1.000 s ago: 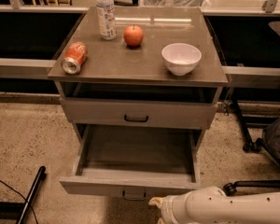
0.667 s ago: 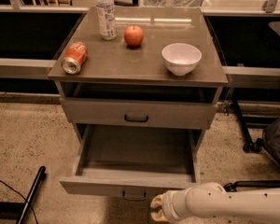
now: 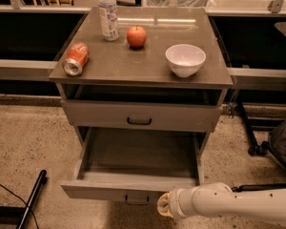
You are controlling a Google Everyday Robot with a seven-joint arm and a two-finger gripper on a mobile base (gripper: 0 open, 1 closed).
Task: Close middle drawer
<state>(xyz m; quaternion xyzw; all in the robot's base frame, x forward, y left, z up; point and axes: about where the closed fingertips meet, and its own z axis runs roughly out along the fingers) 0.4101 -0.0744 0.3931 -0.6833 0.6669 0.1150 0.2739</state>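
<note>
Far left, the black pole (image 3: 31, 202) lies on the speckled floor exactly where it was a second ago. Nothing doing there. Up on the cabinet (image 3: 109, 73), the soda can (image 3: 76, 58) on its side, the water bottle (image 3: 108, 13), the apple (image 3: 137, 36) and the white bowl (image 3: 185, 59) all sit undisturbed, which suggests nothing has jolted the unit yet. Under the top, the upper drawer (image 3: 181, 118) is shut flush.

Now the main event: the middle drawer (image 3: 133, 159) hangs far out of the cabinet, plain grey inside and bare, with its low front in the same spot as a second ago. It hasn't budged.

The one change is small and sits just right of centre. The gripper (image 3: 163, 205), reaching in from the lower right on its white arm (image 3: 238, 206), has shifted a shade rightward over the last second. It now sits low at the drawer front, just right of the dark bail handle (image 3: 137, 200). Whether it touches the panel or stops just short is hard to call. Whether it is open or shut can't be told from here either, and no held object shows.

So the closing looks like it's all still to come, and the arm seems to be settling in for a push. It's lined up right of the handle, so an off-centre shove might skew the drawer on its runners.

Far right, a dark wheeled base (image 3: 257, 149) stands near the cabinet, apart from the arm.
</note>
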